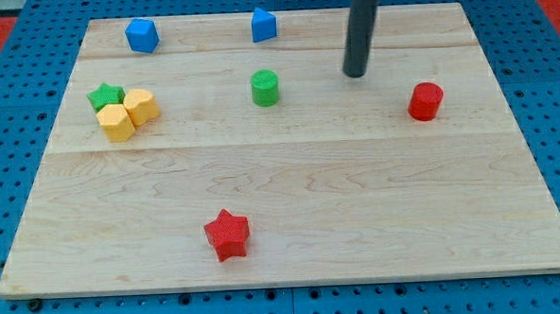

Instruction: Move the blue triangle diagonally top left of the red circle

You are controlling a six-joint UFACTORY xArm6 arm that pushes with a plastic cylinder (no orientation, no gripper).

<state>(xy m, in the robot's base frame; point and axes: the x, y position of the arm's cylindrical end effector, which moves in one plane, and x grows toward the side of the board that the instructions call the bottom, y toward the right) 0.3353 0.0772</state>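
Red star (227, 234) btm, tip (355, 73) top-rt

Rod (360, 30) cut off by the view's top, arm above unseen, blue pegboard (12, 83) cropped at edges

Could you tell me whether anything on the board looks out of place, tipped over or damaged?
Nothing stands out. Every block sits flat on the wooden board; my tip stands apart from all blocks.

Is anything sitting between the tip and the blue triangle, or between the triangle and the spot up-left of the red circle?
Nothing visible: bare board separates my tip from the blue triangle, and the triangle from the red circle.
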